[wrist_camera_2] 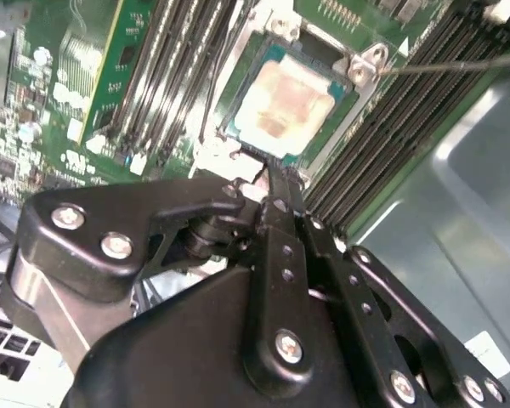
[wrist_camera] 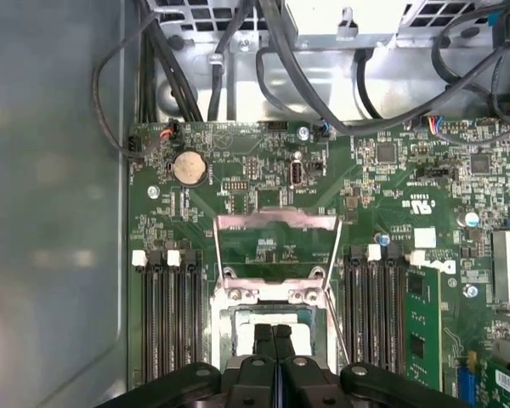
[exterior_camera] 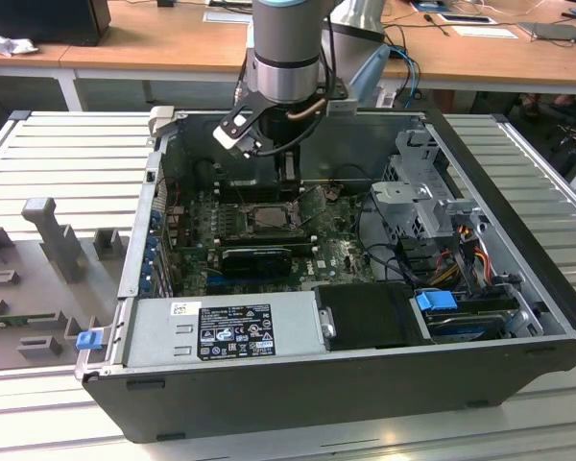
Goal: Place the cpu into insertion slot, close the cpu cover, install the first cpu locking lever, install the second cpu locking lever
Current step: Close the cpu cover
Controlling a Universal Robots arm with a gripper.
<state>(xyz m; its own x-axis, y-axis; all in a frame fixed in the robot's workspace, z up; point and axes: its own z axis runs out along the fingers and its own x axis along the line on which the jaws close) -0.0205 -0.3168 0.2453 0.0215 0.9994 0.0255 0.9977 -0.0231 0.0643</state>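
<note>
Second wrist view, cpu (wrist_camera_2: 282,106) in insertion slot (wrist_camera_2: 354,85), pincer (wrist_camera_2: 270,177) closed alongside

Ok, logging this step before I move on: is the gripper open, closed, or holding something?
Gripper: shut, holding nothing.

One arm (exterior_camera: 286,48) was of grey metal segments with a pale blue band and a black collar at the wrist. Its gripper (wrist_camera_2: 270,180) was matte black, built of jointed link plates pinned with silver screws (wrist_camera_2: 288,345), ending in two narrow fingers (wrist_camera: 264,340).
</note>
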